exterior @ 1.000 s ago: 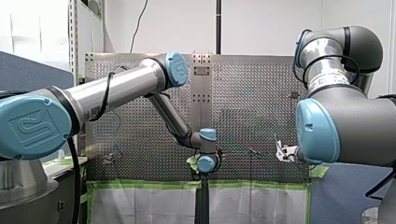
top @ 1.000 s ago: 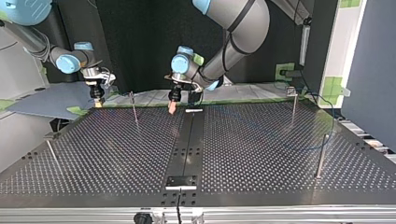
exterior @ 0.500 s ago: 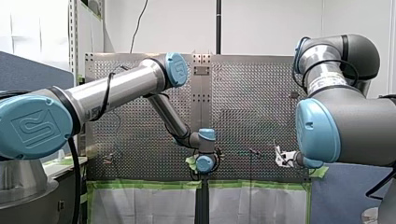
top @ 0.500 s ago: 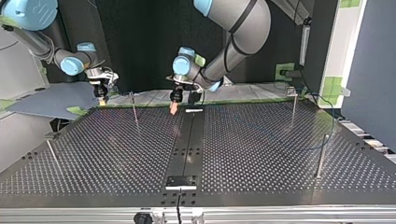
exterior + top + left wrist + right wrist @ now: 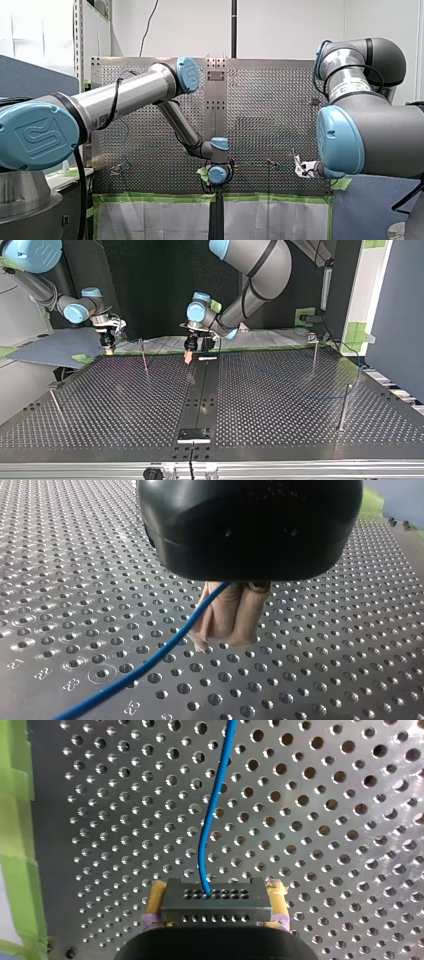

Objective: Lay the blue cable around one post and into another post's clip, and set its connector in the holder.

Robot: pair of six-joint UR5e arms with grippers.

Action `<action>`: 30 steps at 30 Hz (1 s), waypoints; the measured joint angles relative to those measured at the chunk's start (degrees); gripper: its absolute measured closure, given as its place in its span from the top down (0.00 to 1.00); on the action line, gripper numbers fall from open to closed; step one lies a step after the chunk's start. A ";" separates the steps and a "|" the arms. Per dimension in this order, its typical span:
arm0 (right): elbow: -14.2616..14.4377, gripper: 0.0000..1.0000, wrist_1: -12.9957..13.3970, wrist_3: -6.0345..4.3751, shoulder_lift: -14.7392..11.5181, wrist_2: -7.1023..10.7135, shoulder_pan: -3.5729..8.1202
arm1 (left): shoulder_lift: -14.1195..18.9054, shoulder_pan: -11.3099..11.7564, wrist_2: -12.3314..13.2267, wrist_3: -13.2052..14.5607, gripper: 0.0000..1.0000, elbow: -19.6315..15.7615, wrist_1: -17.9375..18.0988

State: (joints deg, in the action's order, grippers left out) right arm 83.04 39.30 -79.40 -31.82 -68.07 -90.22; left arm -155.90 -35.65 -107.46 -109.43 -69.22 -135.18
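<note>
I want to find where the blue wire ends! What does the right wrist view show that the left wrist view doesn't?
Only the right wrist view: my right gripper holds the dark connector between yellow pads, and green tape edges the perforated table. Only the left wrist view: my left gripper pinches the blue cable with beige pads, and there are printed numbers by the holes. Both: the blue cable over the perforated table.

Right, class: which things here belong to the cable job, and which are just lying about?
Job: blue cable, connector, posts, left hand, right hand.
Lying about: green tape, grey board.
</note>
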 joint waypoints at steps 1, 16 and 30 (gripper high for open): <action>-0.20 0.00 -0.03 -0.04 0.01 -0.03 0.01 | 0.01 0.00 0.02 0.00 0.04 0.01 0.02; -3.33 0.00 -0.20 -0.63 0.08 -0.30 -0.05 | 0.03 0.21 0.41 -0.14 0.04 0.08 -0.05; -3.45 0.00 -0.53 -0.49 0.26 -0.31 0.05 | 0.09 0.40 1.37 0.04 0.75 0.09 -1.65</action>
State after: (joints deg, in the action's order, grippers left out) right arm 79.59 38.76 -79.90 -31.55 -68.39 -90.16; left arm -155.81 -35.25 -106.09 -109.39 -69.13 -136.83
